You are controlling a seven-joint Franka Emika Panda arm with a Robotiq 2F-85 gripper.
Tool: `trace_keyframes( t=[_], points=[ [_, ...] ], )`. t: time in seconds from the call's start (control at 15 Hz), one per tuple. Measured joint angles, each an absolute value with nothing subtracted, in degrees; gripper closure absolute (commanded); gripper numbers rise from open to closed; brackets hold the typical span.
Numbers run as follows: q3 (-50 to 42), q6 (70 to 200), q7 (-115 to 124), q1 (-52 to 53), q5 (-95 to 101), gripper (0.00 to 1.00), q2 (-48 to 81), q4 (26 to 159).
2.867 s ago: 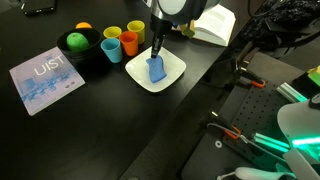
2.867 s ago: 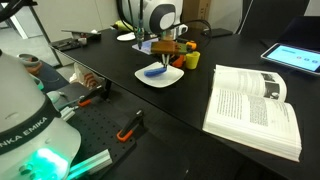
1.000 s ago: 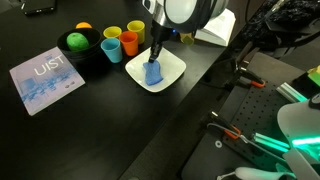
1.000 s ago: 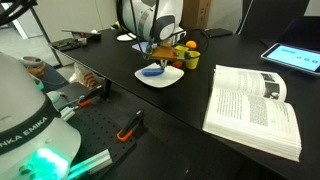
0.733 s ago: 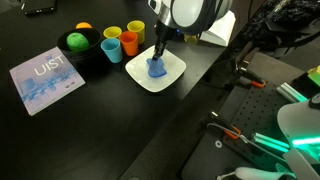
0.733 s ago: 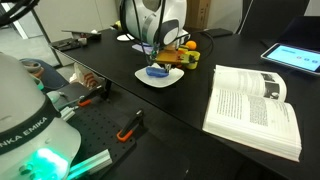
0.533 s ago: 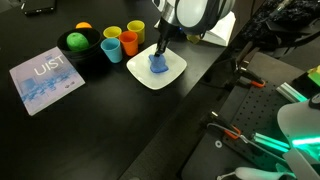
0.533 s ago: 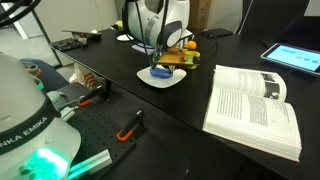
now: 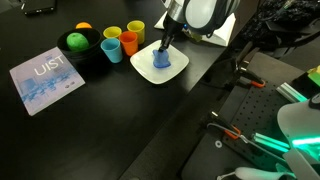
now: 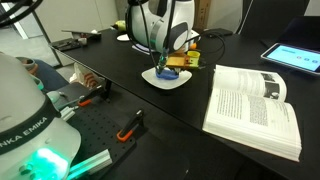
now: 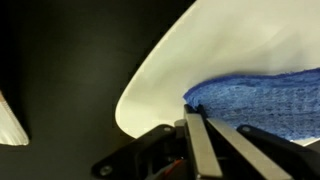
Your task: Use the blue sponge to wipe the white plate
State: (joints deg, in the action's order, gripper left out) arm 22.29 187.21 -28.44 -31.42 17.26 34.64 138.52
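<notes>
The white plate (image 9: 178, 70) stands on the black table (image 9: 90, 125), and the other things are placed around it. The blue sponge (image 9: 161, 63) lies on the plate, near its middle in both exterior views. The gripper (image 9: 162, 52) comes down on the sponge from above. Its jaws are clenched together and pinch the upper part of the sponge.

In the wrist view the sponge (image 11: 270, 100) covers the right part of the plate (image 11: 250, 35), and the tightly closed gripper (image 11: 197, 130) meets the sponge's edge just inside the plate's rim.

Just beside the plate stand four cups: an orange cup (image 9: 128, 42), a light-blue cup (image 9: 113, 49) and two yellow cups (image 9: 135, 29). Beyond the cups, farther from the plate, a dark bowl (image 9: 76, 50) holds a green fruit (image 9: 76, 41). A pale blue booklet (image 9: 45, 78) lies well apart from the plate.

In an exterior view an open book (image 10: 255, 105) lies near the plate (image 10: 180, 83), on the same table.
</notes>
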Motion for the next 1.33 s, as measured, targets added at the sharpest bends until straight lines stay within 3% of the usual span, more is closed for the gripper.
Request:
trace_keyframes(
  t=[0.73,1.33],
  points=[
    [30.6,187.0,-24.4,-38.4,19.3,0.99,34.7,144.2],
    [30.6,186.7,-23.4,-39.4,19.4,0.99,35.0,143.7]
  ],
)
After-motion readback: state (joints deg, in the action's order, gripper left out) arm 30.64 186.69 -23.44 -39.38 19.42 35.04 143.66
